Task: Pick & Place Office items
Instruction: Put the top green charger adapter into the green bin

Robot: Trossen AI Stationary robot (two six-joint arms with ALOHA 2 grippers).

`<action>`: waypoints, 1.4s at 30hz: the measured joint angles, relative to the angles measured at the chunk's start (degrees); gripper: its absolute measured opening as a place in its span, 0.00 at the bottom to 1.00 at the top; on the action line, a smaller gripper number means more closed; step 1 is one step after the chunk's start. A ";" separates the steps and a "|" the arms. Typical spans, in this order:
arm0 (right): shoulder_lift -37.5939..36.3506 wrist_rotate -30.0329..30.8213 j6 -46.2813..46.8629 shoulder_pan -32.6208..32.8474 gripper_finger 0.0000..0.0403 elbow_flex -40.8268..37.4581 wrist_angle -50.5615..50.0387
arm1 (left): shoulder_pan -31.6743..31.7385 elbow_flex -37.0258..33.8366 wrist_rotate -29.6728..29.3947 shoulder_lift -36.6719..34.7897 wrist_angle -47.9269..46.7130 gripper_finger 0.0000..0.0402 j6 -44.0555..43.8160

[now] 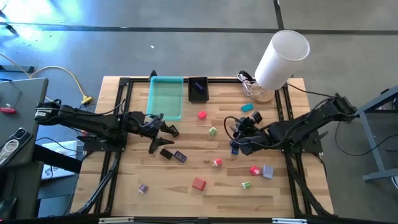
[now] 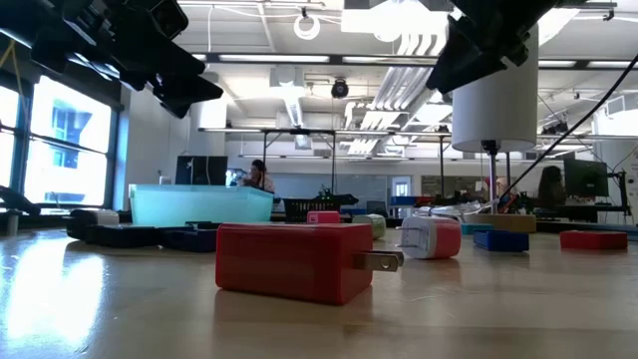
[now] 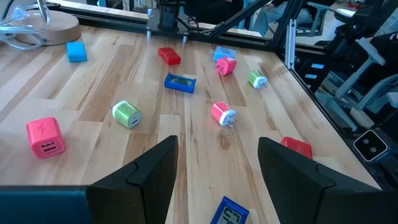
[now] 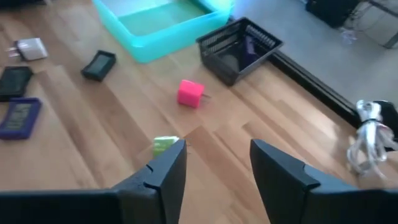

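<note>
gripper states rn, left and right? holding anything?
Left gripper: jaws open, holding nothing, above the table by the teal tray.
Right gripper: jaws open, holding nothing.

Teal tray (image 1: 166,98) beside black basket (image 1: 198,89); white cylinder (image 1: 281,58) at far corner.

One teal tray (image 1: 166,97), one black basket (image 1: 198,89), one white cylinder (image 1: 281,58), two robot arms.

Tray (image 1: 166,97) at table's (image 1: 155,186) far edge, basket (image 1: 198,89) just right, cylinder (image 1: 281,59) at far-right corner
</note>
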 joint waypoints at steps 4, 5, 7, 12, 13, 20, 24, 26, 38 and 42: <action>-0.07 -1.66 -2.84 -0.30 0.50 0.00 2.90 | 0.01 0.00 0.00 0.00 0.00 0.54 0.00; -0.35 -1.68 -3.59 -0.31 0.52 0.00 3.48 | 0.02 0.00 0.00 0.00 0.00 0.54 0.01; -0.61 -1.51 -4.16 -0.31 0.57 0.00 4.83 | 0.00 0.00 0.00 0.00 -0.02 0.54 0.01; -0.57 5.20 -4.21 -0.35 0.67 0.04 3.53 | 0.00 0.00 0.00 0.00 -0.24 0.54 0.02; -0.58 6.62 -4.69 -0.35 0.68 0.04 2.68 | 0.01 0.00 0.00 0.00 -0.24 0.54 0.02; -0.59 7.25 -15.67 -0.33 0.69 0.04 -2.03 | 0.02 0.00 0.02 0.00 -0.26 0.54 0.02; -0.63 -0.59 -22.74 -0.38 0.69 0.04 -3.70 | 0.01 0.00 0.02 0.00 -0.68 0.54 0.02; -0.61 -8.44 -25.08 -1.20 0.69 0.01 -4.56 | 0.02 0.00 0.10 -0.01 -0.68 0.54 0.03; -1.16 -22.52 -20.87 -3.24 0.69 0.02 -1.71 | 0.00 0.00 0.13 0.00 -0.68 0.54 0.15; -0.83 -30.11 -22.19 -3.15 0.69 0.02 1.93 | 0.02 0.00 0.13 0.00 -0.68 0.54 0.13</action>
